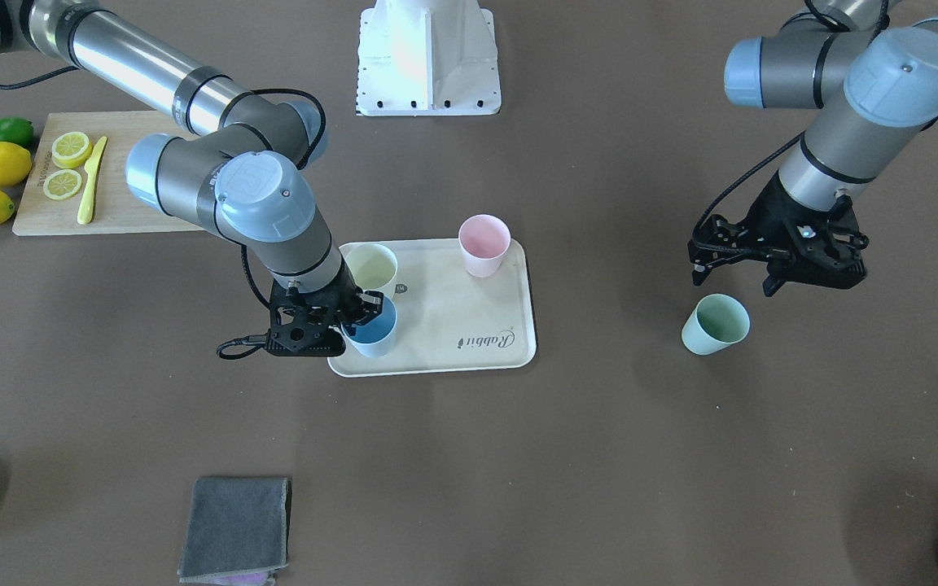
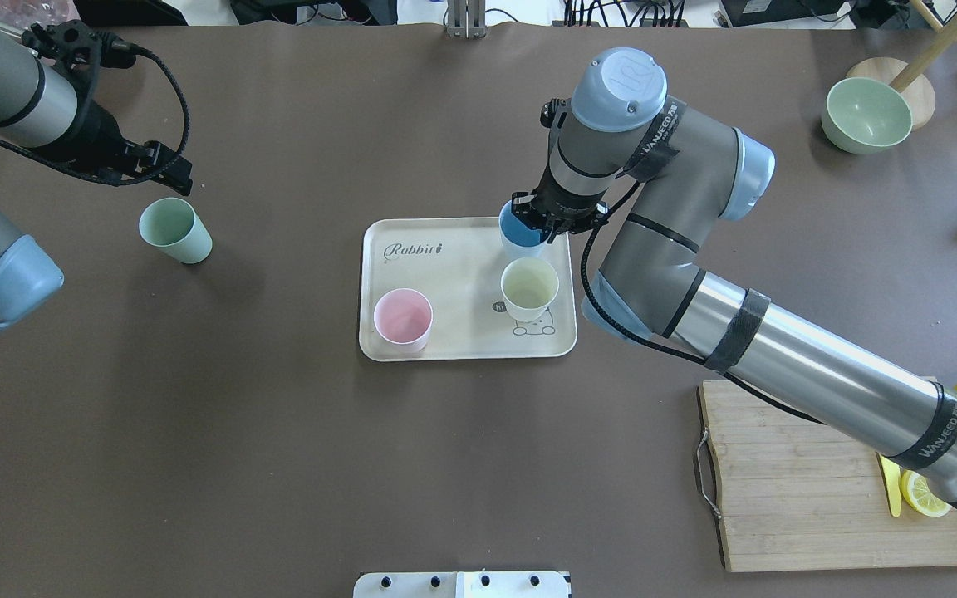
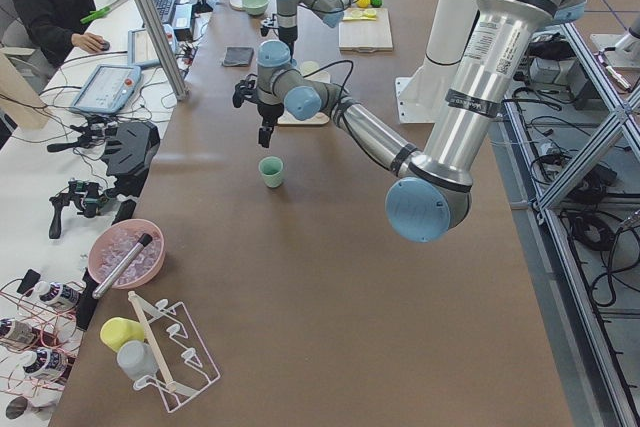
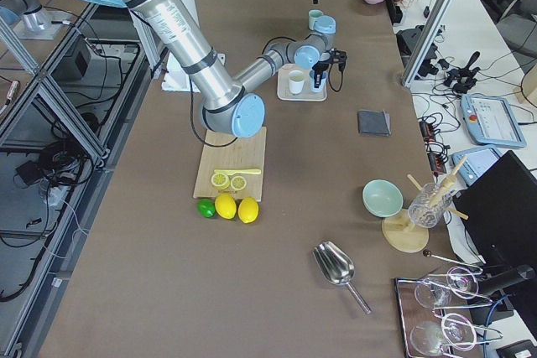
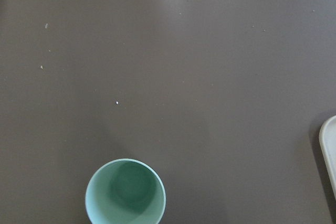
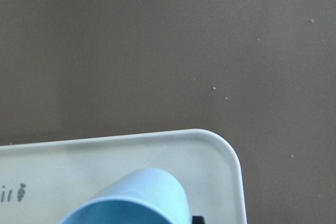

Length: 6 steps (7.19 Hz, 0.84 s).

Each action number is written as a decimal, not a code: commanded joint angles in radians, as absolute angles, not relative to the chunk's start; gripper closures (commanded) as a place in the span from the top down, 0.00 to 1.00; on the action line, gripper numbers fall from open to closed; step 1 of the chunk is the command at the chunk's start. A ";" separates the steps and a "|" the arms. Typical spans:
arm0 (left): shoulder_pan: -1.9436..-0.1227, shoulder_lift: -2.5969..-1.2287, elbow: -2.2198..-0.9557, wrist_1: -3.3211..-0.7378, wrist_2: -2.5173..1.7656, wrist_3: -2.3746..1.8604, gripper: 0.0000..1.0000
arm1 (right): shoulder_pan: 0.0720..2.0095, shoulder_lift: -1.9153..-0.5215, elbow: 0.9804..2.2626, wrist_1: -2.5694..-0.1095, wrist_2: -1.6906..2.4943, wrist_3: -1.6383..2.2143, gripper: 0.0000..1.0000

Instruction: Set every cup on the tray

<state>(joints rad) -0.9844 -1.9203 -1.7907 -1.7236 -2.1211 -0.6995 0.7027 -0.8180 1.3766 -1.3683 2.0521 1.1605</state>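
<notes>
While the right hand pinches the rim of the light blue cup over a corner of the tray, the pale yellow cup and pale pink cup stand upright on it. Well apart on the surface, the mint green cup stands just below the left hand, whose fingers are spread.

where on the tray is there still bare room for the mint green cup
Bare: the tray corner with the Rabbit script, and the middle strip between the pink cup and the pale yellow cup. Crowded: the side where the pale yellow cup and light blue cup are close together.
</notes>
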 commanded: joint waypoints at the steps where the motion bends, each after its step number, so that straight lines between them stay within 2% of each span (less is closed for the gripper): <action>1: -0.994 -1.913 -1.737 -1.744 -2.120 -0.660 0.97 | 0.689 -0.808 1.376 -1.368 2.036 1.172 0.95; 2: -1.008 -1.910 -1.703 -1.764 -2.120 -0.626 0.97 | 0.689 -0.799 1.376 -1.368 2.036 1.224 0.99; 6: -1.020 -1.875 -1.567 -1.943 -2.118 -0.606 0.97 | 0.759 -0.767 1.390 -1.385 2.081 1.233 0.99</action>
<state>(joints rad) -1.0196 -1.8765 -1.6212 -1.8734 -2.1196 -0.5984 0.7281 -0.7697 1.3836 -1.3825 2.0527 1.2326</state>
